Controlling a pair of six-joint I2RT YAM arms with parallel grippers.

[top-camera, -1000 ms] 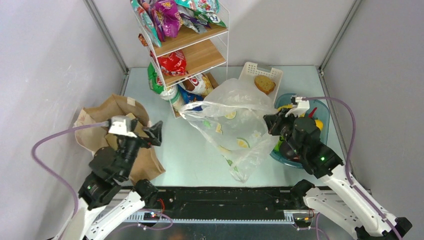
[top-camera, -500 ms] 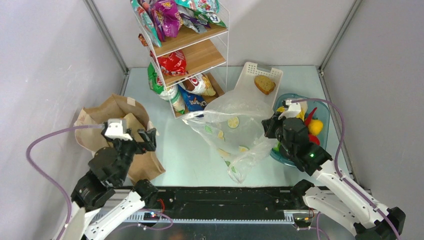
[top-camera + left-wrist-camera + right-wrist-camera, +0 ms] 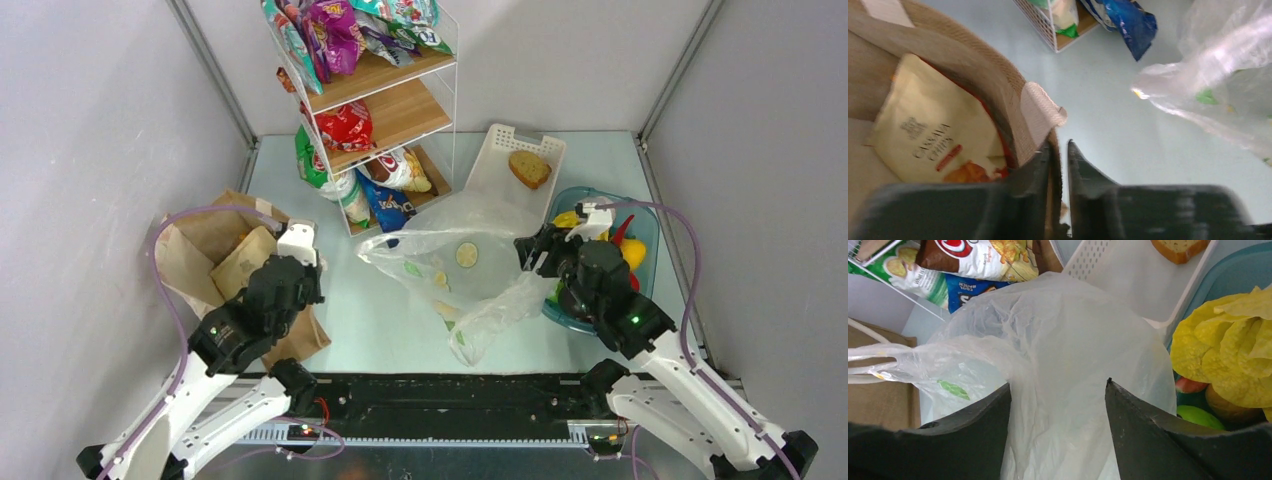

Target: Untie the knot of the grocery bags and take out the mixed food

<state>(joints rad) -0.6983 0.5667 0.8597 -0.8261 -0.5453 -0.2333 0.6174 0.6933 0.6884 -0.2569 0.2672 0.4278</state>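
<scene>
The brown paper bag lies open at the left, with a cream snack packet inside. My left gripper is at the bag's right rim, jaws nearly together with the paper wall between them. The clear plastic bag with lemon prints lies slumped in the middle. My right gripper stands open at its right side, and loose plastic bulges between the fingers without being pinched. In the top view it is beside the blue tub. Yellow fruit and a red chili lie in that tub.
A blue-tinted tub sits at the right. Behind the plastic bag is a white slatted basket holding a bread slice. A wire shelf rack full of snack packets stands at the back. Grey walls close in on both sides.
My left gripper dropped onto the paper bag's right rim and closed from wide open. The right gripper opened, letting go of the plastic bag, which sank flatter.
</scene>
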